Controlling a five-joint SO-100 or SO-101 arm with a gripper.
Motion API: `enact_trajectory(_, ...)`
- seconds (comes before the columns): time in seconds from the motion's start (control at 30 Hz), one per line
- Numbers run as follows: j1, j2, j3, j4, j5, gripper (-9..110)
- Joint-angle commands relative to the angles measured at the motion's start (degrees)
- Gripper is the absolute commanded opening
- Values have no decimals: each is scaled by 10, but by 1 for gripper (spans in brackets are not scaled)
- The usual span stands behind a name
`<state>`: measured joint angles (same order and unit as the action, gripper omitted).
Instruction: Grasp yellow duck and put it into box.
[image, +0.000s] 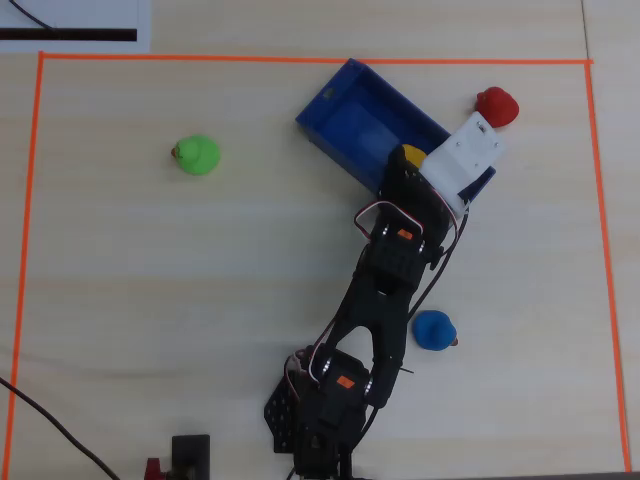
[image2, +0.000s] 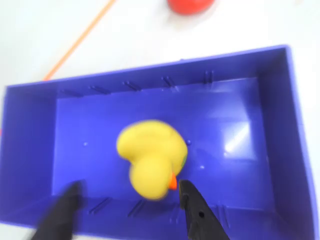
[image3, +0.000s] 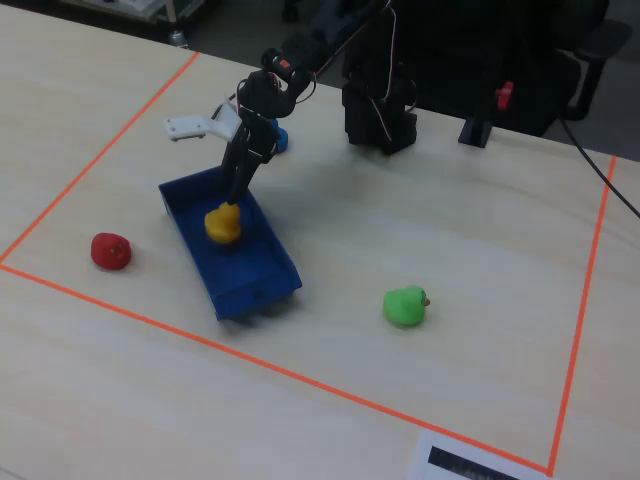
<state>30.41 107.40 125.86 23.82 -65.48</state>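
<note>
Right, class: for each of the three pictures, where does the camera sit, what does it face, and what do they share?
Overhead view: above, looking straight down; whole black arm, orange-taped wooden table.
Wrist view: on the arm, looking down into the blue plastic box; open gripper.
Fixed view: opposite the base, angled down; arm shows.
Shared: small yellow toy duck in the box.

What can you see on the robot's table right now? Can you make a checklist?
Surface: pale wooden table with an orange tape border.
Job's things: yellow duck lying inside the blue box.
Clutter: green duck, red duck, blue duck, all outside the box.
Hand: hand open, above the box, fingers either side of the yellow duck.
Cables: black cable at the table's corner.
Surroundings: dark chair behind the table.
</note>
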Motion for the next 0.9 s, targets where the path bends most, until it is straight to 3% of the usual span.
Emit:
enact_trajectory(0.0, -4, 28, -48, 33, 8, 37)
enact_trajectory(0.07, -18, 54, -86, 97, 31, 35)
enact_trajectory(0.2, -96, 172, -129, 272, 87, 15)
enact_trajectory(0.3, -211, 309, -62, 381, 104, 1)
enact_trajectory(0.4, -322, 446, 67, 471, 104, 0)
enact_trajectory(0.7, -328, 688, 445, 418, 66, 0)
enact_trajectory(0.87, -324, 773, 498, 473, 57, 0)
